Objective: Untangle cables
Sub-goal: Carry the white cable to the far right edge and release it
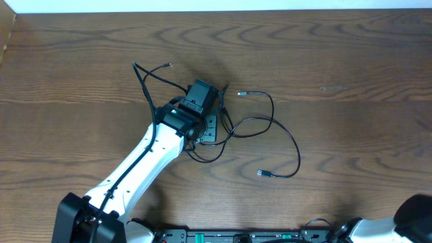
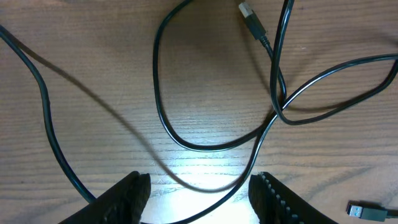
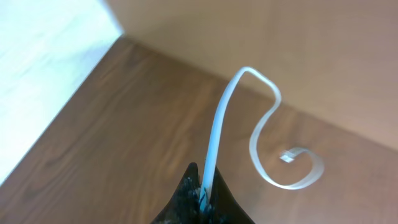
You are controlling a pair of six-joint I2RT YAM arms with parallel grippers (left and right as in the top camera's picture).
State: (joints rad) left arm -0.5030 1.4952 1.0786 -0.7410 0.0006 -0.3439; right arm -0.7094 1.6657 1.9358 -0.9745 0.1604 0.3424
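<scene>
Thin black cables (image 1: 270, 128) lie looped and crossed over each other in the middle of the table, with small plugs (image 1: 263, 173) at their loose ends. My left gripper (image 1: 209, 128) hovers over the tangle. In the left wrist view it (image 2: 199, 202) is open, and one black cable (image 2: 186, 140) runs across the table between its fingers (image 2: 127, 199) without being pinched. A plug end (image 2: 252, 18) lies further ahead. My right gripper (image 3: 204, 180) is shut on a flat white cable (image 3: 261, 124), which curls up and away to its plug (image 3: 289, 155).
The right arm (image 1: 415, 212) shows only at the bottom right corner of the overhead view. A pale wall (image 3: 280, 37) and the table's far edge (image 1: 216, 12) bound the wooden table (image 1: 351, 81). Another plug (image 2: 367, 211) lies right of the left fingers.
</scene>
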